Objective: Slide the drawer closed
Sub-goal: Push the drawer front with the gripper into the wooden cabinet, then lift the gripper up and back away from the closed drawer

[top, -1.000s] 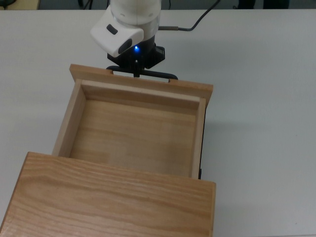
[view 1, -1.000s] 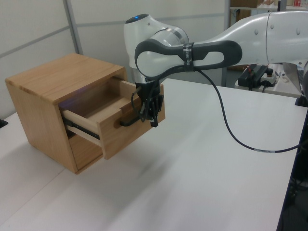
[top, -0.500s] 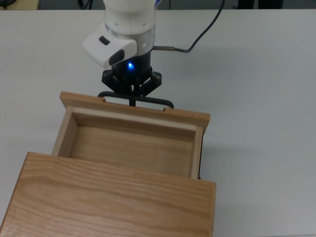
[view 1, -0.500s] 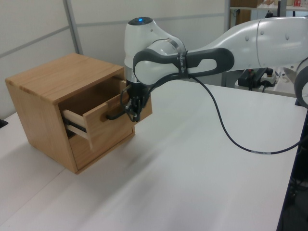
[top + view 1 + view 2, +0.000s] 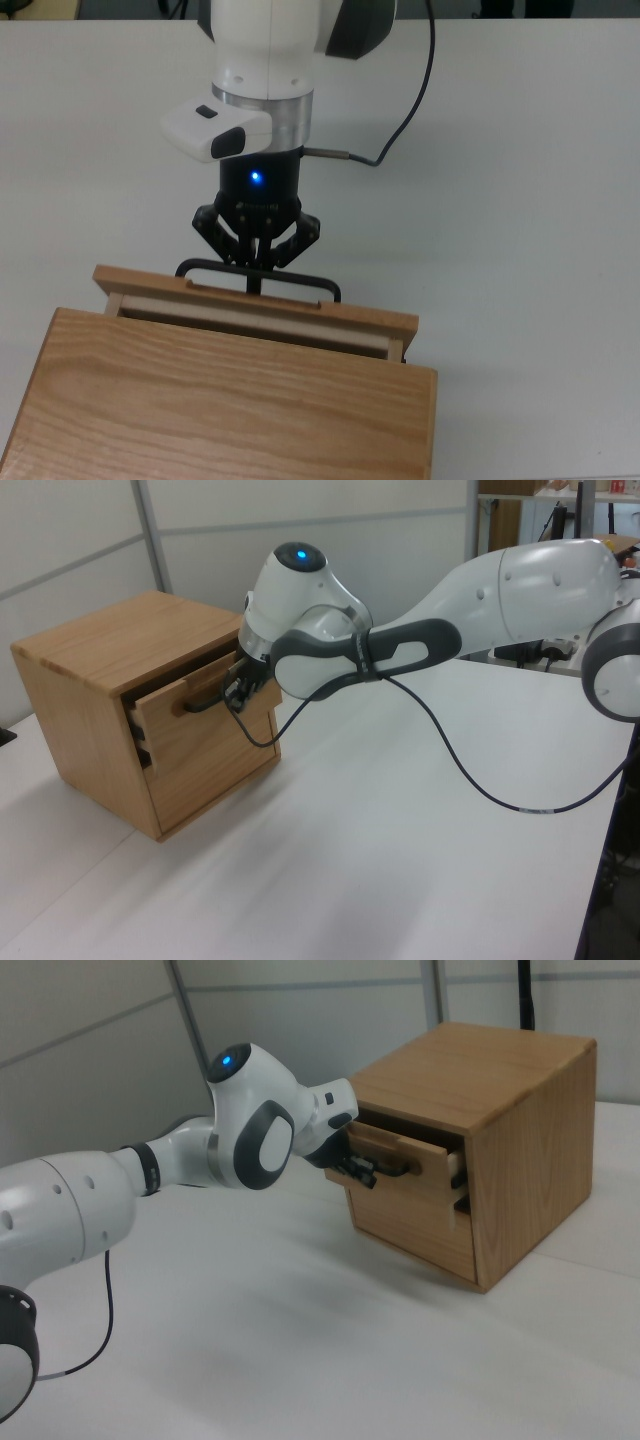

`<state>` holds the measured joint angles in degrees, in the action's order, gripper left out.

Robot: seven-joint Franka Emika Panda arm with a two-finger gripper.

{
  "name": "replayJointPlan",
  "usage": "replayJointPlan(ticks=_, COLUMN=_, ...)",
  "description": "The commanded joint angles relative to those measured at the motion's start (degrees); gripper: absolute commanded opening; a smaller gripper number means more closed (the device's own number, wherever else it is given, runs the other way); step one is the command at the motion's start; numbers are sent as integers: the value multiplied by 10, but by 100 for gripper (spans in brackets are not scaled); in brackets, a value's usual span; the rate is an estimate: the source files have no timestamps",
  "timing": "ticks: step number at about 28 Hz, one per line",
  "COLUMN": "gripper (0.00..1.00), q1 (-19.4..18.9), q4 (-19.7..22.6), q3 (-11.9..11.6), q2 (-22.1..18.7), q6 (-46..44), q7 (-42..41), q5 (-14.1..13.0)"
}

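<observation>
Pushing the drawer (image 5: 250, 315) home is the step I judge to be in hand, and it looks nearly done: only a narrow strip of the tray shows between the front panel and the cabinet (image 5: 230, 405).

The table (image 5: 530, 250) is the biggest thing in the scene, white and bare around the work. On it, directly ahead of the pincer (image 5: 257, 268), stands the light-wood cabinet, its grained top filling the bottom of the top view. In the left view the cabinet (image 5: 95, 680) sits beyond the pincer (image 5: 232, 688), with the arm (image 5: 500, 590) reaching in from the left view's right. The drawer (image 5: 205, 695) juts a little from the upper opening, its front panel just ahead of the fingertips. What is inside the tray I cannot tell; the slit left open is too thin and dark. In the right view a lower front (image 5: 415, 1230) sits flush below it.

The black bar handle (image 5: 258, 278) lies right at the pincer's tips, and the fingers look shut together against its middle.

Next, as I read it, comes a short straight push along the runners until the panel meets the cabinet face, kept square so the tray does not bind, then a clean retreat.
</observation>
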<state>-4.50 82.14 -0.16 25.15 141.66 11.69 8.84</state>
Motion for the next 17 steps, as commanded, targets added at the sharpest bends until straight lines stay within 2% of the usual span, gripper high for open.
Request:
replayJointPlan(ticks=1, gripper=0, q1=8, q4=-4, q3=-2, q2=17, q6=81, q7=15, q5=15)
replayJointPlan(ticks=5, gripper=0, q1=14, q4=-4, q3=-2, q2=21, q6=132, q7=14, q5=16)
replayJointPlan(ticks=17, gripper=0, q1=18, q4=-4, q3=-2, q2=23, q6=180, q7=15, q5=14)
